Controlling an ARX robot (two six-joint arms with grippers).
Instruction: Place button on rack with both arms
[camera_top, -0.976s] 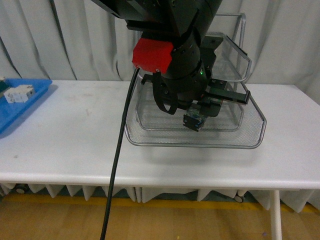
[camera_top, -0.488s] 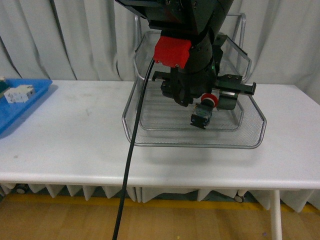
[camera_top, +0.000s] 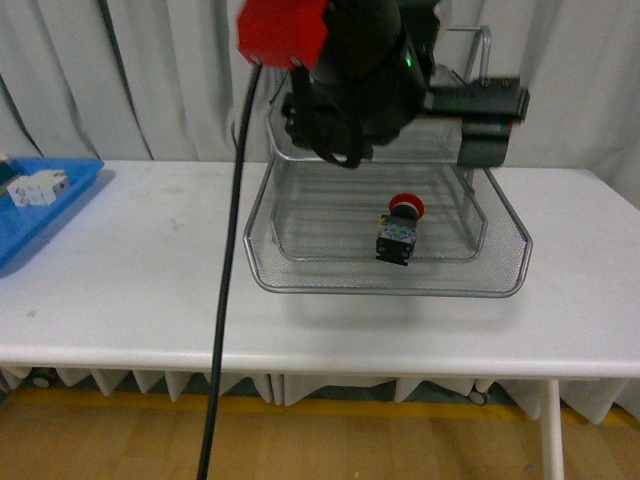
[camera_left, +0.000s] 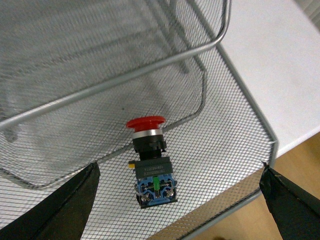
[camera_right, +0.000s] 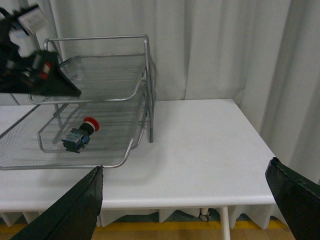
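Button (camera_top: 400, 228) lies free in rack (camera_top: 330, 276) bottom tier. We read left gripper (camera_left: 180, 175) wide, empty; right gripper (camera_right: 185, 167) likewise. Placement looks done; only retreat remains.

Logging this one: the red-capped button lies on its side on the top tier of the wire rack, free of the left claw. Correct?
Not the top tier. The button lies on its side on the bottom tier of the rack, free of the open left claw; the front view shows it.
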